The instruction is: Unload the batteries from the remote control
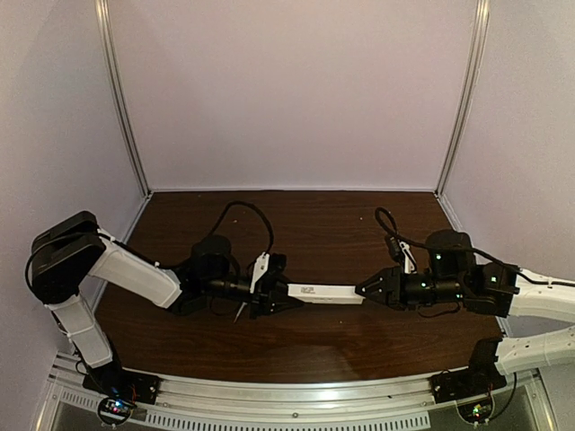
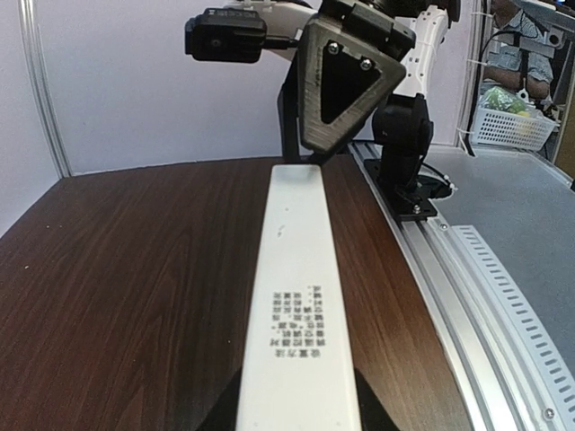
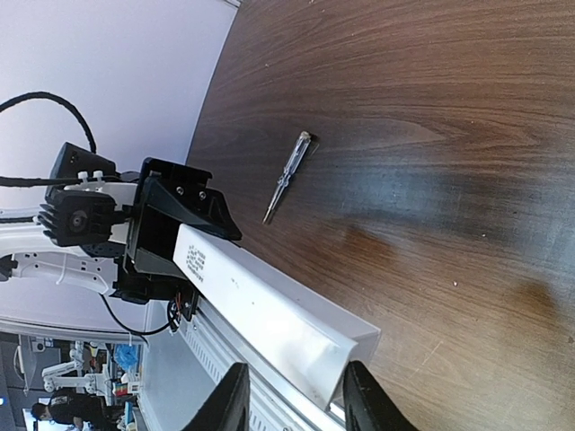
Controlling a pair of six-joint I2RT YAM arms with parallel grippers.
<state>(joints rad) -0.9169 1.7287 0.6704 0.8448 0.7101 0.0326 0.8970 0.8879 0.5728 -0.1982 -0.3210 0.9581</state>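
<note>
Dim top view, glare on the metal rail (image 1: 296,395), wrist views brighter — near foreground blurred

The left arm (image 1: 135,274) folds up from its base, then reaches low and level, its wrist (image 1: 214,260) straight behind the left gripper (image 1: 272,292). That gripper is clamped on one end of the remote (image 1: 323,293), which runs straight ahead of its fingertips. The right arm (image 1: 539,301) lies stretched toward it, so the right gripper (image 1: 370,290) faces the left one tip to tip. Its fingers (image 3: 232,400) straddle the remote's other end; one touches, but whether they grip it cannot be told.
</note>
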